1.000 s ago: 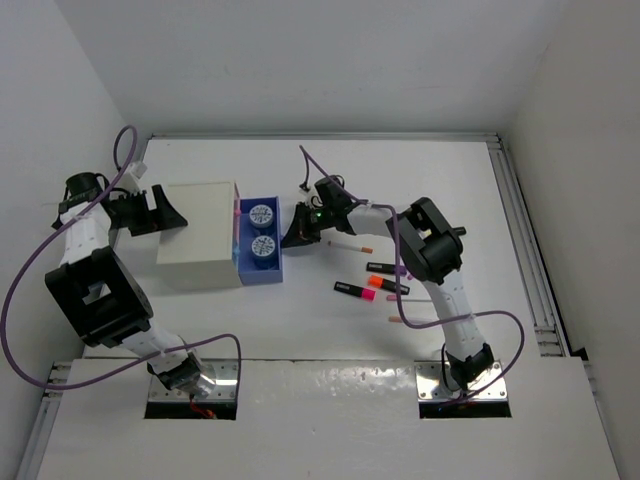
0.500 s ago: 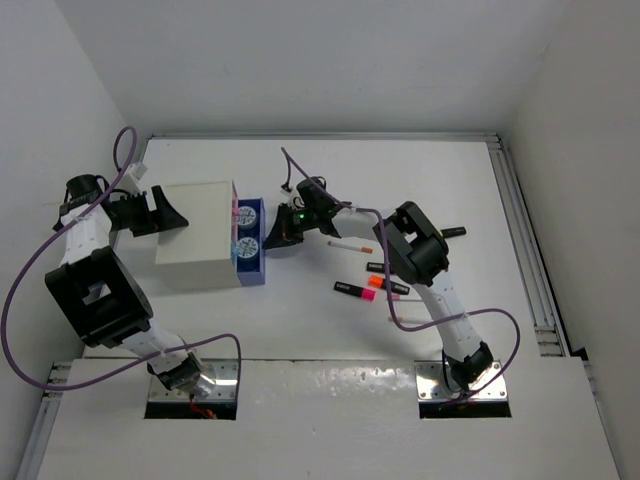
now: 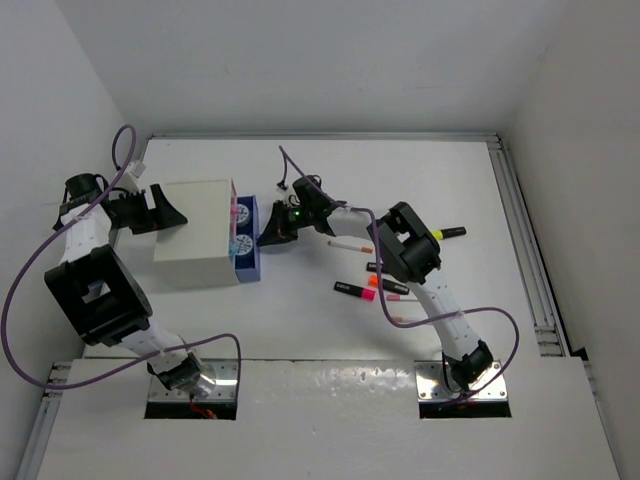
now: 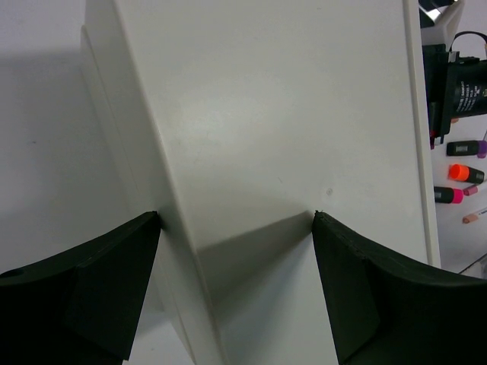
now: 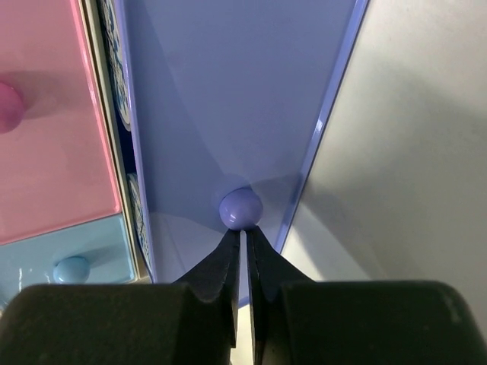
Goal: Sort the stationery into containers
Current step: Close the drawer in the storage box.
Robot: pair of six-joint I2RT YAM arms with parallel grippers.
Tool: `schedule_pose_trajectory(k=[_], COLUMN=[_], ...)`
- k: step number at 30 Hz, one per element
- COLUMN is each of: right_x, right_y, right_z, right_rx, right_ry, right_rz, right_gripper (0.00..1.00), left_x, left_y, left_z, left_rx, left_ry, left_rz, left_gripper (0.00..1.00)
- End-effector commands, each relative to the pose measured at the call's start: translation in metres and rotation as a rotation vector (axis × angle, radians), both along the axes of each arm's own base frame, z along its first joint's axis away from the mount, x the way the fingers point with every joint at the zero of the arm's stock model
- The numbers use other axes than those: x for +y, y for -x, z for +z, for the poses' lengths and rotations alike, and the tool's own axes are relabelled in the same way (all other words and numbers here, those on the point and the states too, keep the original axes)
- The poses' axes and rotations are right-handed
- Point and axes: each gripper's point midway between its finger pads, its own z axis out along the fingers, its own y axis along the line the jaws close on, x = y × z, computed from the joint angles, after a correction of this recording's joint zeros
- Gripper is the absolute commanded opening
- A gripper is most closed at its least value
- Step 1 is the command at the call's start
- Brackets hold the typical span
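The white cabinet [image 3: 195, 232] stands at the left. Its blue drawer [image 3: 249, 240] sticks out only slightly, with round blue pieces [image 3: 240, 245] showing inside. My right gripper [image 3: 272, 232] is shut, its tips [image 5: 245, 232] pressed against the drawer's round knob [image 5: 240, 208]. My left gripper [image 3: 160, 212] is open, its jaws spread over the cabinet's far left side [image 4: 266, 114]. A white pen [image 3: 350, 244] and highlighters capped pink [image 3: 353, 290], orange [image 3: 385, 283] and yellow [image 3: 450, 232] lie on the table to the right.
A pink drawer [image 5: 46, 114] and a light blue drawer [image 5: 72, 255] are shut in the cabinet front. Another thin pen [image 3: 400, 320] lies near the right arm. Walls enclose the table at the back and sides.
My right gripper has moved left with its tips on the blue drawer's front. The drawer has slid most of the way into the cabinet. The left arm has not moved.
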Motion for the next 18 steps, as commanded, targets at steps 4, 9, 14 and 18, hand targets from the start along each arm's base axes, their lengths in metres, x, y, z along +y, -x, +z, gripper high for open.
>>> schedule_pose_trajectory(k=[4,9,14,18], right_x=[0.057,0.067,0.072,0.077], right_y=[-0.002,0.002,0.006,0.003], right_z=[0.040,0.043,0.043,0.044], right_rx=[-0.138,-0.143,-0.138,-0.143], right_ry=[-0.140,-0.157,-0.165,-0.172], right_rz=[-0.002,0.004,0.006,-0.009], right_gripper=[0.09,0.17,0.24,0.30], left_x=[-0.015,-0.020,-0.030,-0.038], left_y=[0.012,0.008,0.006,0.006], left_z=[-0.047,-0.047,-0.049,-0.050], left_rx=[0.135,0.135,0.142,0.148], left_ry=[-0.033,-0.032,-0.031,-0.027], left_rz=[-0.071,-0.088,-0.117,-0.136], left_gripper=[0.85,0.85,0.85,0.85])
